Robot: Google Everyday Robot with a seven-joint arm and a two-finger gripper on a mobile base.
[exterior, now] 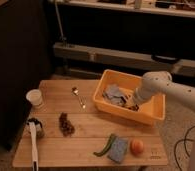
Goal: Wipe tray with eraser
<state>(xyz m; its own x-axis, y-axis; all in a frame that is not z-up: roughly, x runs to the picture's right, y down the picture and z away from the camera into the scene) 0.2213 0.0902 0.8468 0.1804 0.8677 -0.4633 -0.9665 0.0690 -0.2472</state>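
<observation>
- The robot's claw (133, 105) reaches down inside the yellow tray (153, 116), near its right end; whether it is apart or together cannot be told.
- A grey cloth-like object (114, 94), possibly the eraser, lies in the tray just left of the claw.
- The tray sits on a wooden table (86, 146).
- Left of the claw, outside the tray, lies a spoon (79, 96); farther left stands a white cup (35, 98).
- In front of the claw are a blue sponge (118, 149), a green pepper (106, 145) and an orange fruit (136, 146).
</observation>
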